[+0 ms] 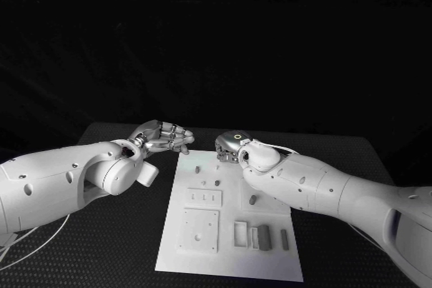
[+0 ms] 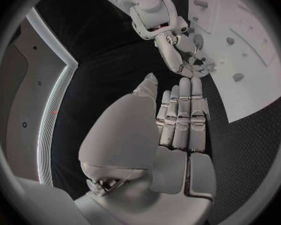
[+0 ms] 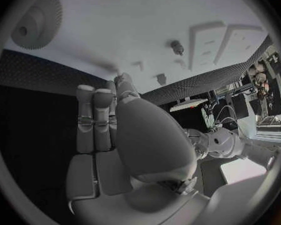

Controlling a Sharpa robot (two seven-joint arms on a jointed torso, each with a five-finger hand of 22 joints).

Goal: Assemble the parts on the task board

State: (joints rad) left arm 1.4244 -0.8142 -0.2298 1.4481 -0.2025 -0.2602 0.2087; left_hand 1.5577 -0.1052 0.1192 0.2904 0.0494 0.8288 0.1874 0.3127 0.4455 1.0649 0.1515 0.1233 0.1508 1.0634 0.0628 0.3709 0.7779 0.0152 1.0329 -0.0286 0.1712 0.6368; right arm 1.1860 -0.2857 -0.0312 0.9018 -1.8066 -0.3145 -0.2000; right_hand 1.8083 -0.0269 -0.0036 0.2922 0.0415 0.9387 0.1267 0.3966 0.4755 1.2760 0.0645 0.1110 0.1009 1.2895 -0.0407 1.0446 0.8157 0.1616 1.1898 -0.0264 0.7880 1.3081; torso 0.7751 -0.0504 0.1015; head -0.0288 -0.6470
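1. My left hand hovers at the far left corner of the white board, just off its edge. In the left wrist view its fingers lie straight and side by side with nothing between them, so I call it empty with the fingers extended.

2. My right hand is over the far end of the board, a little right of its middle. From my head I see it mostly from behind. In the right wrist view its fingers are stretched out straight, pointing down at the board, and most likely hold something. In the left wrist view its fingertips seem more bunched near the board's surface, so I cannot be sure whether they touch something small there.

3. The parts lie behind both hands, toward my body. Near the board's near end stand a frame-like piece, a darker block and a thin bar, side by side, each with its long axis running along the board's length, toward me and away.

4. A single small peg sits midway down the board, close under my right forearm.

5. My judgement: the right hand is the nearer one to those pieces, since they sit on the right half. It would have to draw back toward me and meet a bar across its narrow width.
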